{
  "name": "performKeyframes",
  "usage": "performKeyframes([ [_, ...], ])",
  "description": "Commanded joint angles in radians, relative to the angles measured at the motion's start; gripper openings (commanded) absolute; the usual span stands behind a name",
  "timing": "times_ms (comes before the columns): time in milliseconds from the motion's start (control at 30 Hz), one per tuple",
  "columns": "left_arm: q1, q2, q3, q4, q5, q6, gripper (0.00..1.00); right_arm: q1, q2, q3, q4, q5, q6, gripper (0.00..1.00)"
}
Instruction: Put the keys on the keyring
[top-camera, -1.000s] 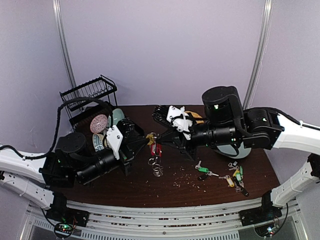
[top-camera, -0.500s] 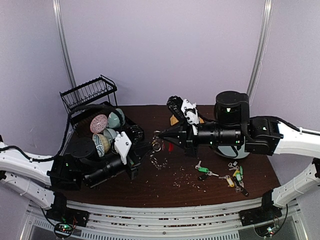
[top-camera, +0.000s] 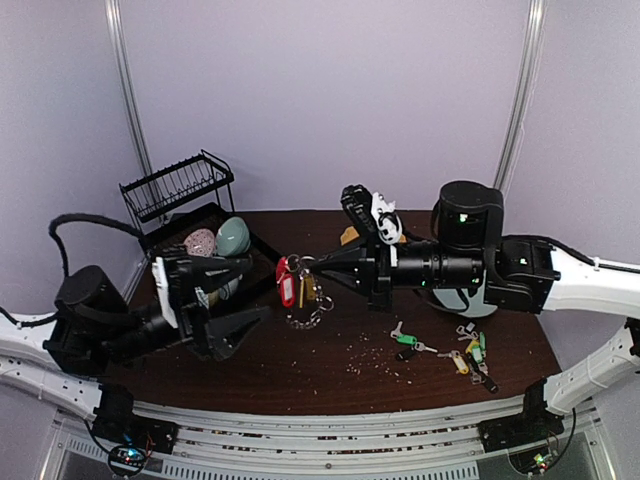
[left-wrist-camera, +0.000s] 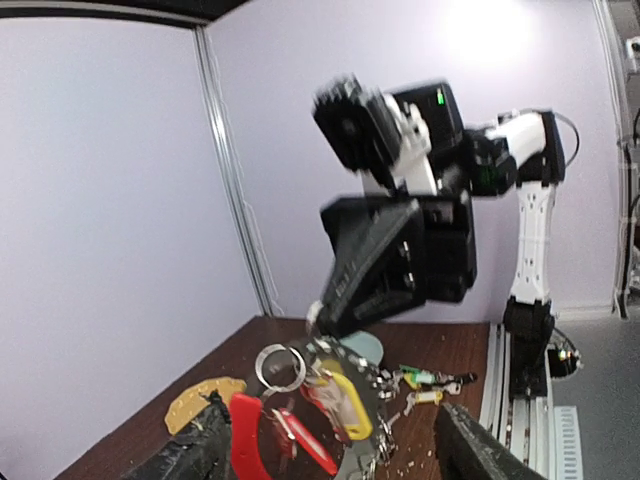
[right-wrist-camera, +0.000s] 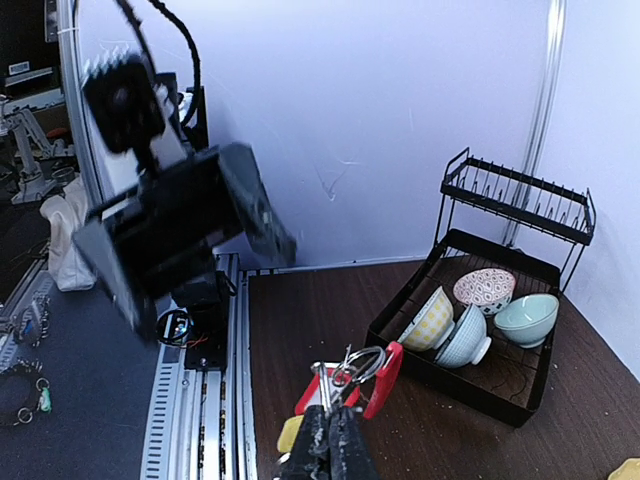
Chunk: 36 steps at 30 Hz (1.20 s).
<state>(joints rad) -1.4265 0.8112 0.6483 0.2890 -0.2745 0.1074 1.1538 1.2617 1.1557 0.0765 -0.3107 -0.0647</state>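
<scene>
Right wrist view has the right gripper (right-wrist-camera: 330, 425) pinched tight on the keyring (right-wrist-camera: 352, 370). The ring's red tags and silver loops stand just above the closed fingertips.

From the top external view the ring hangs from those fingertips just right of the dish rack (top-camera: 178, 188), near the front corner of its tray. A chain of loops trails below it.

The left gripper (top-camera: 258, 290) faces the ring from the rack's side with its jaws spread wide and nothing in them. In the left wrist view the ring hangs ahead of the two parted fingers, in line with the gap between them. Whether either finger touches it cannot be told.

A cluster of keys (top-camera: 467, 352) with coloured tags lies on the table (top-camera: 330, 385), well apart from the dish rack at the opposite side.
</scene>
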Motion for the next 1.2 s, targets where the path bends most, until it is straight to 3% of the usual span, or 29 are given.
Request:
performKeyframes([
  [0,0.011,-0.05,0.056,-0.013,-0.019,0.001,0.63,-0.005,-0.009,-0.017,0.068,-0.084,-0.012,0.0],
  [100,0.011,0.063,0.201,-0.172,-0.045,-0.012,0.4,-0.006,-0.003,-0.012,0.07,-0.091,-0.02,0.0],
  [467,0.012,0.228,0.383,-0.331,-0.025,-0.009,0.42,-0.004,0.001,-0.004,0.054,-0.091,-0.027,0.0],
  [567,0.014,0.215,0.37,-0.316,-0.075,-0.012,0.26,-0.003,0.001,-0.005,0.055,-0.102,-0.031,0.0],
  [800,0.014,0.237,0.387,-0.344,-0.061,-0.011,0.01,-0.004,0.007,0.004,0.034,-0.109,-0.05,0.0],
  [1033,0.014,0.257,0.406,-0.387,-0.071,-0.01,0.0,-0.005,0.006,0.002,0.006,-0.077,-0.058,0.0],
  [1100,0.015,0.278,0.445,-0.448,-0.141,-0.028,0.0,-0.006,0.005,0.002,-0.024,-0.032,-0.063,0.2],
  [1167,0.014,0.312,0.512,-0.559,-0.236,-0.059,0.0,-0.009,0.005,0.002,-0.064,0.023,-0.072,0.3],
])
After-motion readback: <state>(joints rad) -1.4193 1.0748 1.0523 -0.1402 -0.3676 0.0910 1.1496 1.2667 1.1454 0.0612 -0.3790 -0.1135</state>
